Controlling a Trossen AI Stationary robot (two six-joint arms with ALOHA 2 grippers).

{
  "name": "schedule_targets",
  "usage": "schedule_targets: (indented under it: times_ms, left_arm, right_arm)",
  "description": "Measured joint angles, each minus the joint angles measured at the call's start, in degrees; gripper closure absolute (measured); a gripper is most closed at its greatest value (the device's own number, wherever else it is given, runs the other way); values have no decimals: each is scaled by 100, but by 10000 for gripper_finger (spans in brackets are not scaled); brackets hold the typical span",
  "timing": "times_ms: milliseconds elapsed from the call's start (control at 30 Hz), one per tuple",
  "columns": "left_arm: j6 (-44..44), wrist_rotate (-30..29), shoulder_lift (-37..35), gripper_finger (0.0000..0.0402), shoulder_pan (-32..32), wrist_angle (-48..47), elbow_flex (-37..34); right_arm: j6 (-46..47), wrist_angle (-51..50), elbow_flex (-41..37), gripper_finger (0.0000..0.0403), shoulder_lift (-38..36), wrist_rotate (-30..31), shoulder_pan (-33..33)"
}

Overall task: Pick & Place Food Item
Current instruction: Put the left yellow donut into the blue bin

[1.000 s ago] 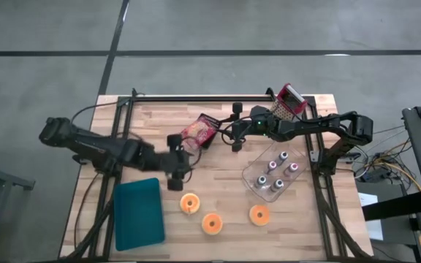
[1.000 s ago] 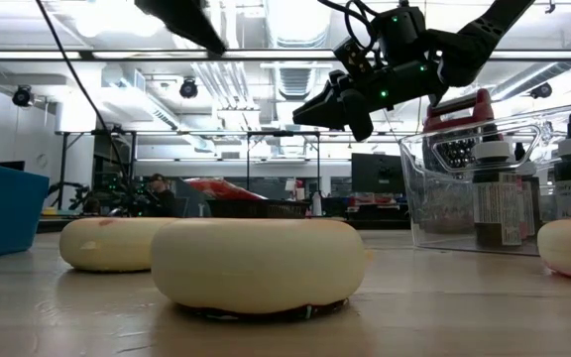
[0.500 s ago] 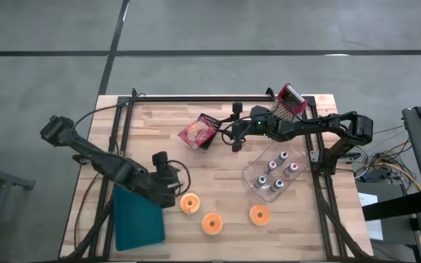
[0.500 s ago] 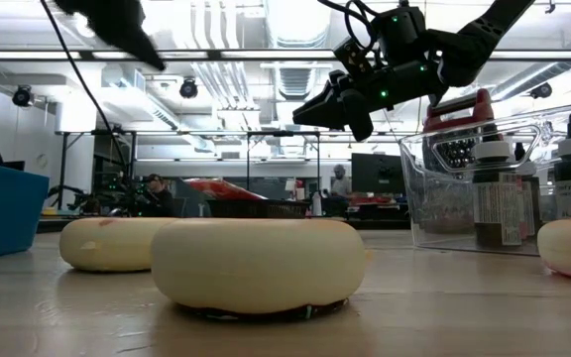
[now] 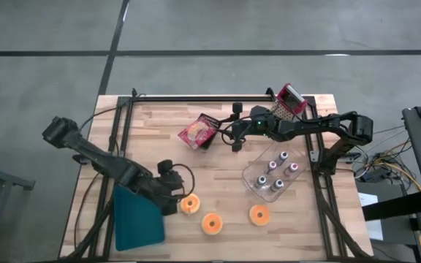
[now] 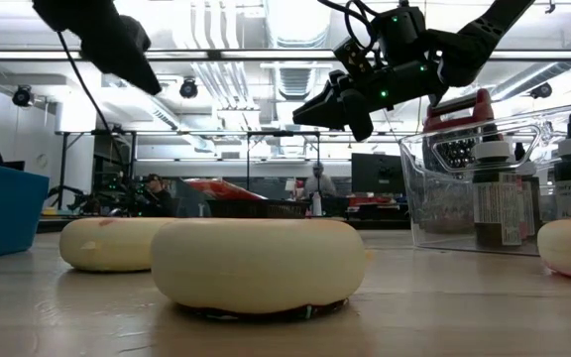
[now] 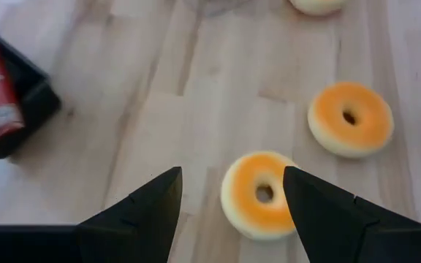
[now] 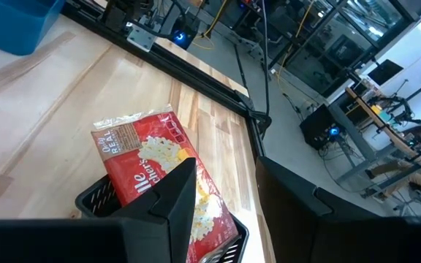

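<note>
- Left gripper (image 5: 175, 201): raised over the table's front half, between the blue bin (image 5: 137, 213) and the nearest donut (image 5: 189, 204); fingers (image 7: 148, 212) spread wide, nothing between them.
- Same donut (image 7: 260, 193) seen in the left wrist view just ahead of the open fingers, lying flat on the wood, orange-glazed, untouched.
- Second donut (image 5: 212, 223) just beyond the first toward the table's front edge; third donut (image 5: 259, 215) farther right, beside the clear container of bottles (image 5: 273, 176).
- Right gripper (image 5: 234, 136): raised over the table's back half, just right of the red snack bag (image 5: 196, 132) in its black tray (image 5: 209, 128); fingers partly apart, empty.
- Snack bag (image 8: 156, 175) in the right wrist view lying in the tray, right in front of the fingers.
- Red-handled grater (image 5: 288, 102) at the back right corner.
- Low view: people standing in the room well behind the table.
</note>
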Motion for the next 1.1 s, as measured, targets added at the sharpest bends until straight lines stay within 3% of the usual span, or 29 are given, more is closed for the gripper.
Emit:
schedule_targets:
  times_ms: [200, 467, 767, 1100]
  left_arm:
    - [90, 382, 378, 158, 16, 20, 0]
    - [-78, 410, 867, 158, 42, 503, 2]
    - [-804, 750, 1342, 158, 281, 340, 2]
    - [-1220, 1782, 1576, 158, 868, 145, 7]
  right_arm:
    - [-9, 1, 0, 264, 2, 0, 0]
    - [2, 0, 0, 264, 1, 0, 0]
    - [4, -2, 0, 264, 0, 0, 0]
    - [4, -2, 0, 264, 0, 0, 0]
